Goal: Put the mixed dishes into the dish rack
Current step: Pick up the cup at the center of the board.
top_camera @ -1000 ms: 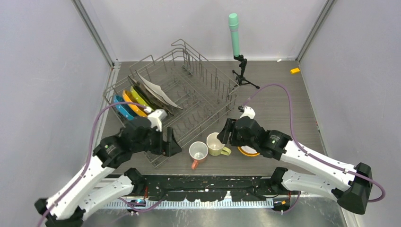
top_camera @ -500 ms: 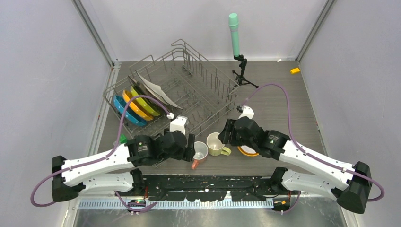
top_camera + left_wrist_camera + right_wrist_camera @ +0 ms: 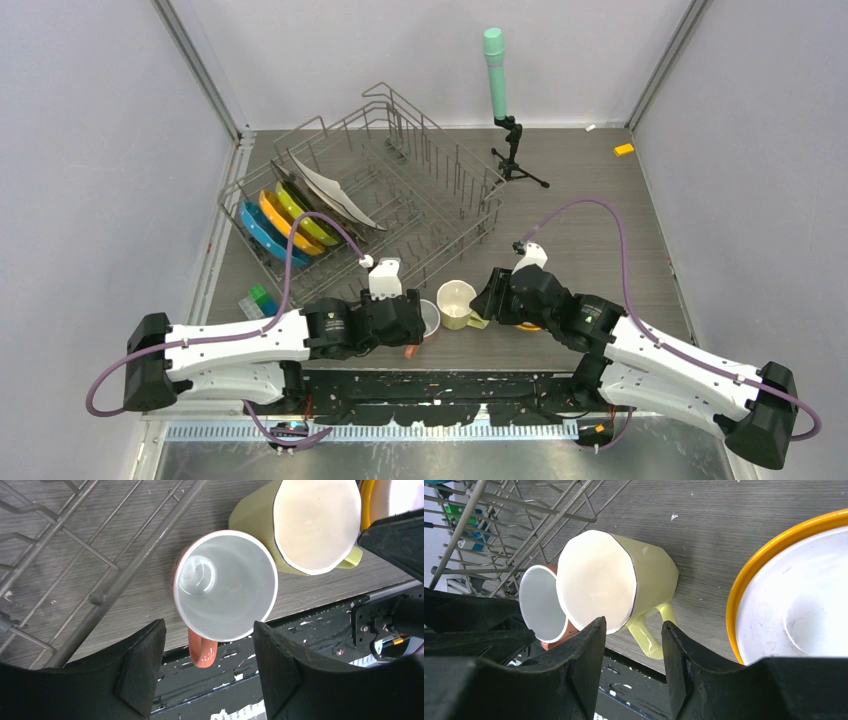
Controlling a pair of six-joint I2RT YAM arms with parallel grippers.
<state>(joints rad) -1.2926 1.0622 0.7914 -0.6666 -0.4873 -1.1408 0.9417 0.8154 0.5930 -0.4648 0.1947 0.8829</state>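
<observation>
A pink mug (image 3: 428,318) (image 3: 225,585) and a pale-yellow mug (image 3: 457,303) (image 3: 614,580) stand upright side by side near the table's front edge. My left gripper (image 3: 412,325) (image 3: 209,632) hovers open above the pink mug, whose handle (image 3: 202,652) lies between the fingers, untouched. My right gripper (image 3: 490,300) (image 3: 634,625) is open above the yellow mug's handle (image 3: 649,637). Right of it sits an orange bowl (image 3: 794,595) with a white inside. The dish rack (image 3: 400,150) holds blue (image 3: 262,235), orange (image 3: 280,222) and yellow-green (image 3: 305,215) plates and a white square plate (image 3: 335,195).
A green-topped cylinder on a black tripod (image 3: 494,60) stands behind the rack. A small orange block (image 3: 624,150) lies at the far right. A blue-green box (image 3: 258,300) sits left of the rack's near corner. The black base rail (image 3: 450,385) runs just in front of the mugs.
My left arm swung from the rack's near corner rightward and down over the pink mug. My right gripper shifted toward the front edge over the yellow mug's handle. Both pairs of jaws have narrowed.
</observation>
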